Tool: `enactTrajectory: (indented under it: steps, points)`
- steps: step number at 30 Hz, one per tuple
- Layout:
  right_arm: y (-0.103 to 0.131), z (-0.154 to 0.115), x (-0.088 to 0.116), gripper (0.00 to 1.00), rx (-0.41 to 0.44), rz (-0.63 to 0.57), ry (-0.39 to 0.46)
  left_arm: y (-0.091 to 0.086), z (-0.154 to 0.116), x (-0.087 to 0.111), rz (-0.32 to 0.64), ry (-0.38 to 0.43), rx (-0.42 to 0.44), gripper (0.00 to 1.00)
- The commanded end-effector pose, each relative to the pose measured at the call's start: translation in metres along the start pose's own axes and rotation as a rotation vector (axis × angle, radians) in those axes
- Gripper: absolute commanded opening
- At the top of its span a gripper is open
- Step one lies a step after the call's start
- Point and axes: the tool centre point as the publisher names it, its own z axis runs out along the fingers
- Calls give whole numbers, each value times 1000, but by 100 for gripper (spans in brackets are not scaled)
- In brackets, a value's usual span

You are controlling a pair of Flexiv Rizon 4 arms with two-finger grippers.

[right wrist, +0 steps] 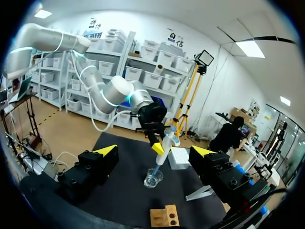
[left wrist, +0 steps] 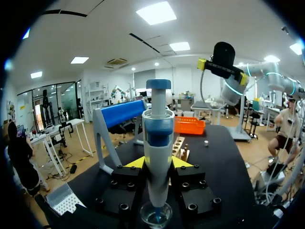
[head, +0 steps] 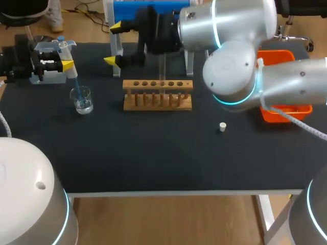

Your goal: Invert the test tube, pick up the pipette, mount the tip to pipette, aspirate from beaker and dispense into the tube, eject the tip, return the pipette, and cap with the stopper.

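Note:
My left gripper (head: pixel 62 60) at the table's back left is shut on the white and blue pipette (head: pixel 65 51), which hangs upright with its tip inside the small glass beaker (head: pixel 82 99). In the left wrist view the pipette (left wrist: pixel 157 143) stands between the yellow-tipped fingers, directly over the beaker (left wrist: pixel 156 214). My right gripper (head: pixel 114 44) hovers open and empty behind the wooden tube rack (head: pixel 157 94), pointing at the beaker (right wrist: pixel 153 179) and pipette (right wrist: pixel 167 143). A clear test tube (head: pixel 162 69) stands upright in the rack. The white stopper (head: pixel 222 126) lies on the mat to the right.
An orange bin (head: pixel 286 109) sits at the right edge, partly behind my right arm. The blue-topped pipette stand (head: pixel 148 10) is at the back behind the rack. A white tip box (right wrist: pixel 180 157) lies near the left gripper.

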Motion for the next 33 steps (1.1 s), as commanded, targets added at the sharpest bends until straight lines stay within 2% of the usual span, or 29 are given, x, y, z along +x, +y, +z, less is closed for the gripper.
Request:
enactTrajectory:
  steps: [1, 10, 17, 25, 33]
  points:
    - [4, 0, -11, 100, -13, 20, 171, 0, 0, 0, 2, -2, 0, 0]
    - [8, 12, -32, 100, -22, 31, 215, 0, 0, 0, 2, -2, 0, 0]
    - [19, 26, -41, 100, -34, 27, 255, 0, 0, 0, 2, -2, 0, 0]
    - [26, 48, -41, 100, -36, 35, 328, 0, 0, 0, 2, -2, 0, 0]
    - [18, 65, -41, 100, -40, 92, 326, 0, 0, 0, 2, -2, 0, 0]
